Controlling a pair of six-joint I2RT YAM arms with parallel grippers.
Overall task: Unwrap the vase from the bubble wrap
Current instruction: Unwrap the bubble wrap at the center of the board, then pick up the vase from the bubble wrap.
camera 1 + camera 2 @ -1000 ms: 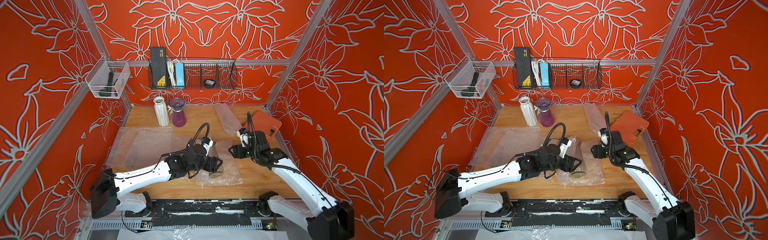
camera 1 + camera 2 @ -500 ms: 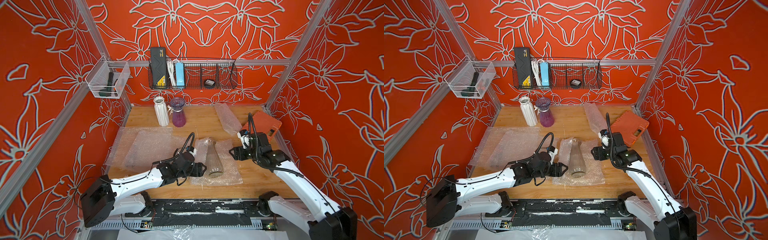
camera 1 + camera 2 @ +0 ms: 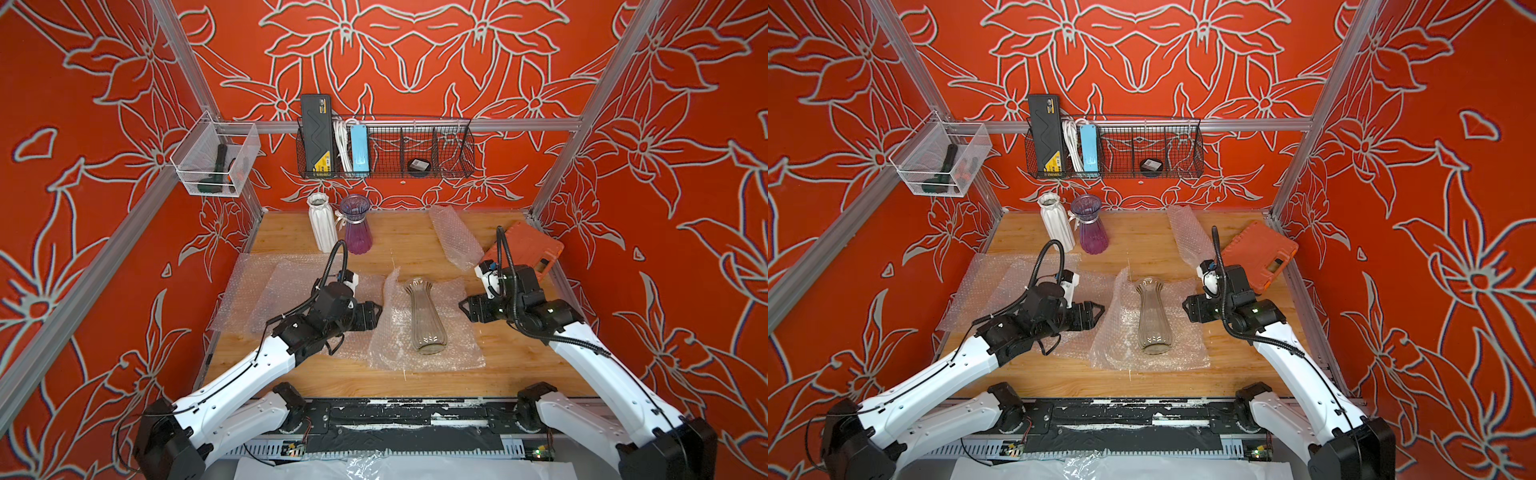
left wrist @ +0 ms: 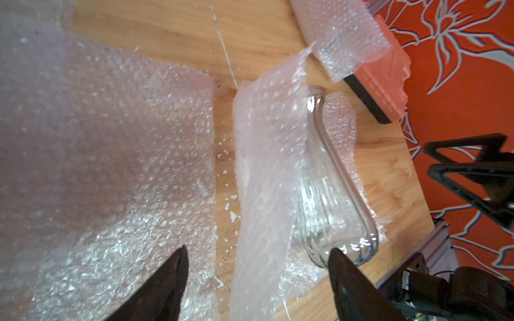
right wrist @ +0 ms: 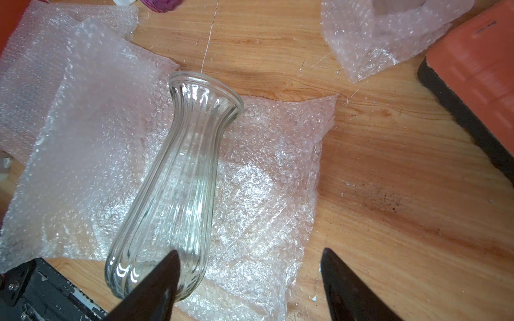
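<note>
Clear ribbed glass vase [image 3: 426, 320] lies on its side mid-table on the opened bubble wrap sheet [image 3: 390, 336], mouth toward the back wall, base toward me, nothing over its top. In the left wrist view one flap of that wrap [image 4: 267, 155] stands up along the vase's [image 4: 328, 194] left flank, the rest lies flat under it. Left gripper [image 3: 376, 311] has its fingers spread wide and empty, just beside the raised flap, not touching it as far as I can tell. Right gripper [image 3: 463, 305] is also wide and empty, on the other side, near the vase but apart from it. The right wrist view shows the vase [image 5: 172, 189] off to one side of the right gripper's [image 5: 249, 252] gap, so it isn't lined up for a grab yet. I judge the unwrapping nearly done and the step in hand is getting the vase clear of the sheet. To do it well I'd pin or pull the raised flap down with the left, centre the right over the wide lower body rather than the flared neck, and close slow since glass is slick and round and will likely roll on the bubbles. Spare bubble wrap sheets [image 3: 266, 291] at left, a crumpled piece [image 3: 455, 237] and the orange tool case [image 3: 536, 249] at back right; white vase [image 3: 322, 222] and purple vase [image 3: 356, 226] stand at the back, close together
</note>
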